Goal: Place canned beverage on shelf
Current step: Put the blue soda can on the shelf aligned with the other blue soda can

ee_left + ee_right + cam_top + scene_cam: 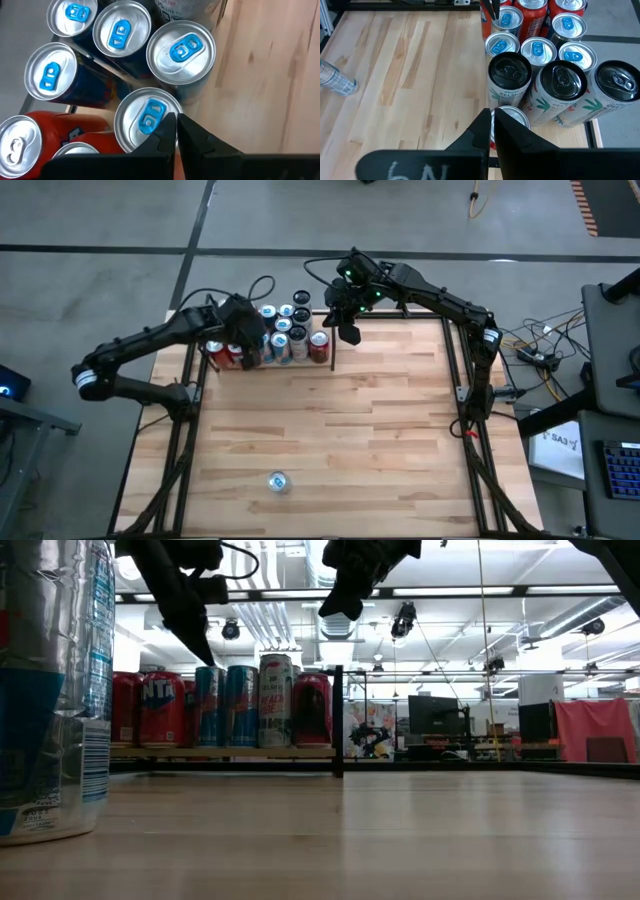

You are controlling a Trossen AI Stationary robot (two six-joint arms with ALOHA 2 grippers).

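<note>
Much of the can cluster is hidden in the high view: the left arm's wrist covers the cans at the shelf's (pixel 330 352) left end, and the thin black frame post stands just right of the red can (pixel 319 346) at its right end. The shelf sits at about eleven o'clock on the butcher-block table (pixel 330 430), a narrow bay with a pale plank floor packed with upright aluminium cans. The left gripper (pixel 176 131) hangs clenched and empty just above a blue-tabbed silver lid (pixel 148 116), beside the red cans (pixel 20 145). The right gripper (pixel 492 127) is likewise pinched together, holding nothing, over the shelf's right end above black-lidded white cans (pixel 509 80) whose leafy labels seem to read "CELSIUS", though the lettering is partly turned away. In the low view a red can (pixel 160 708) shows "NT" in white; its remaining letters are cut off. A lone canned beverage (pixel 278 481) stands at six o'clock near the table's front edge, well apart from the shelf; in the low view it looms at the left edge, its label unreadable.
</note>
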